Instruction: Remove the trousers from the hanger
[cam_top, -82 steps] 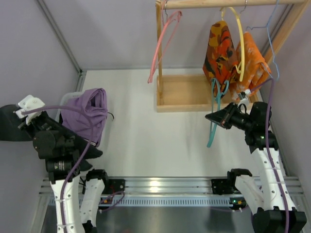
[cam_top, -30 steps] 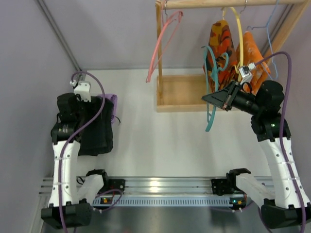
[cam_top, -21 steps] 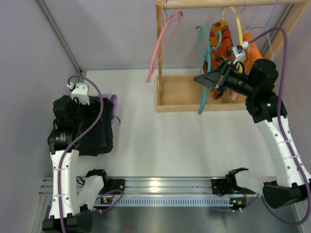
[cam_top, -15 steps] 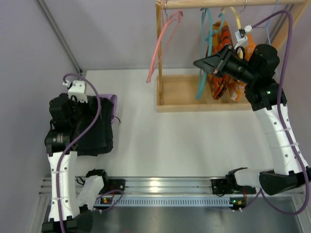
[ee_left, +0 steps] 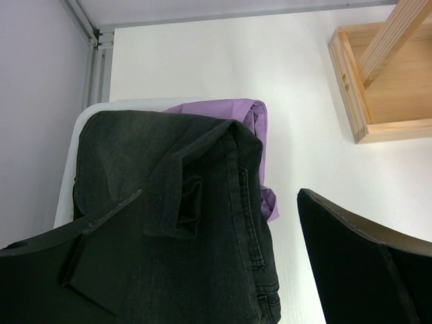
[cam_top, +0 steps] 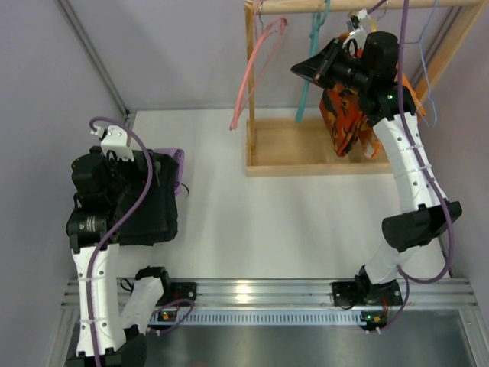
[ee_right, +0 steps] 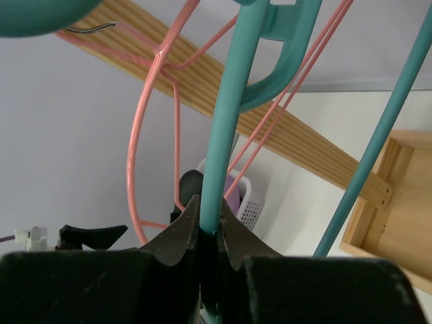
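My left gripper point(ee_left: 219, 194) hangs over the left side of the table point(ee_left: 202, 61) with its fingers spread wide and nothing between them. Directly under it lie the trousers point(ee_left: 175, 229), dark and crumpled, off any hanger and heaped in the white basket point(ee_left: 81, 135). They rest on a purple cloth point(ee_left: 253, 118) whose edge pokes out past them on the side nearer the rack. My fingertips are above the fabric, and from the wrist view I cannot tell whether they touch it.

My right gripper point(ee_right: 202, 226) is raised high beside the rack. Its two fingers are pinched tight on one thin arm of the teal hanger point(ee_right: 228, 121), with the bar running up between the pads. The hanger is bare. Its top reaches up to the wooden rail point(ee_right: 304, 145), though the hook itself is cut off in both views, so it may or may not be seated on the rail.

Just to the left hangs a pink hanger point(ee_right: 160, 54), also bare. Behind my right wrist an orange garment point(cam_top: 344, 115) hangs over the wooden rack base point(ee_left: 391, 101).
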You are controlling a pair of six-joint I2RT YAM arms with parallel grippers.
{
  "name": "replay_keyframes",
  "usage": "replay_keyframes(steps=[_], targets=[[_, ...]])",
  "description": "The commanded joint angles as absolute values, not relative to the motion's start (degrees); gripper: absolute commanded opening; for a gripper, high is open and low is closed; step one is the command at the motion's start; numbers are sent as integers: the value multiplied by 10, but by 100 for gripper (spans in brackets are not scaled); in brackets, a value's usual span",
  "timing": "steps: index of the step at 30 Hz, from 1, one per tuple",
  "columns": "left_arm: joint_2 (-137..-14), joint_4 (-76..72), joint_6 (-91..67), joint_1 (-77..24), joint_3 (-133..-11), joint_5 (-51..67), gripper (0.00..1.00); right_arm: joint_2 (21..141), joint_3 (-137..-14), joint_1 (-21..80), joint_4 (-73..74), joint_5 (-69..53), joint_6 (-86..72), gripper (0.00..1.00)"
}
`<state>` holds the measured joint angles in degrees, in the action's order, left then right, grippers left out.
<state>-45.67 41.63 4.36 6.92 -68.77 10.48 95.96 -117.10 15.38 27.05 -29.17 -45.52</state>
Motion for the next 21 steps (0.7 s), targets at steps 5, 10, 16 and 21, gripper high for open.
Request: replay_keyframes(steps=[5,10,16,21], targets=[[-427,407,33,69,-668,110,98,984,-1233,159,238,-287,-424,0],[-426,407,28,69,-662,112,98,1012,-1258,159,236,-301,-410,0],[-422,407,19,69,-657,111,98,1043,-1295,165,249,-292,-391,0],[-416,407,12,69,-647,108,98,1059,-1301,178,243,-293,-377,0]])
